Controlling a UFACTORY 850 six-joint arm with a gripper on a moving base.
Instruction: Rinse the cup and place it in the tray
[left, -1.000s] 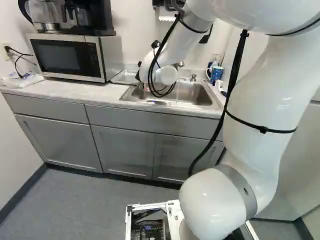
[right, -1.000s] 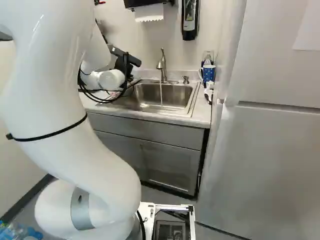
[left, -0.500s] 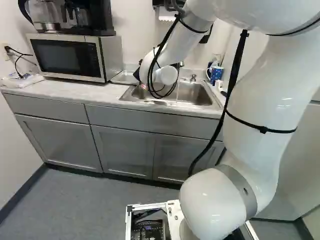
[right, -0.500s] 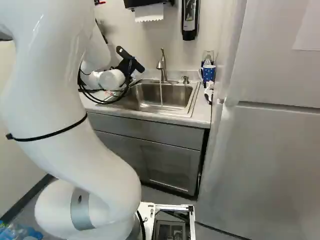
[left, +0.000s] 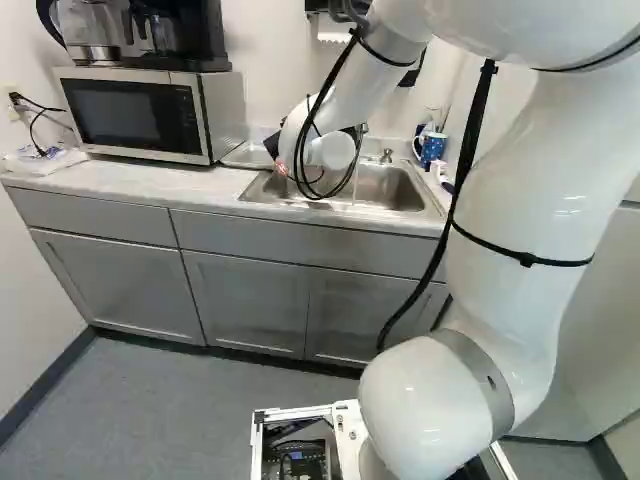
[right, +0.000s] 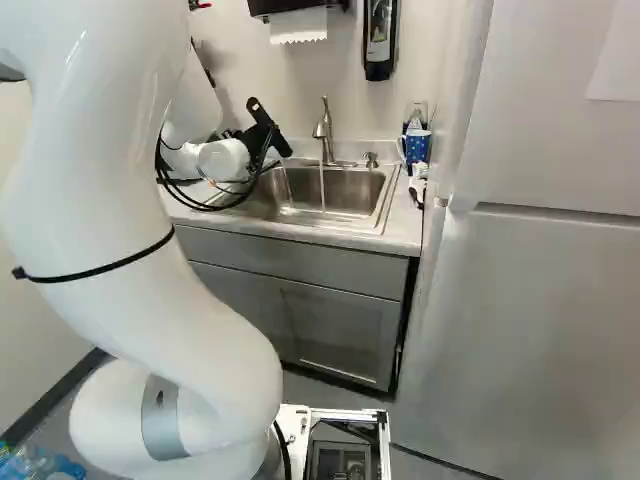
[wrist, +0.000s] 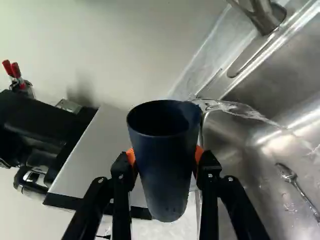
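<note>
In the right base view the black gripper (right: 268, 132) is over the sink's left side, partly behind the arm. Its orange-padded fingers, seen in the wrist view, press the dark blue cup (wrist: 165, 165) from both sides; the gripper (wrist: 165, 159) is shut on it. The cup is tipped, and clear water (wrist: 240, 109) spills from its rim into the sink (wrist: 240, 150). From the faucet (right: 325, 130) a stream runs into the basin (right: 345, 190). What looks like the tray (left: 240, 158) lies between microwave and sink, partly hidden by the arm.
A microwave (left: 135, 112) with a coffee maker (left: 170, 35) on top stands left of the sink. A spoon (wrist: 286, 172) lies in the basin. The blue dotted mug (right: 416, 146) stands right of the sink, beside the tall grey door (right: 540, 300).
The wrist has rotated, swinging the gripper's dark parts round in the right base view from slanting to steeper. The upper arm and the base have stayed put; water keeps running.
</note>
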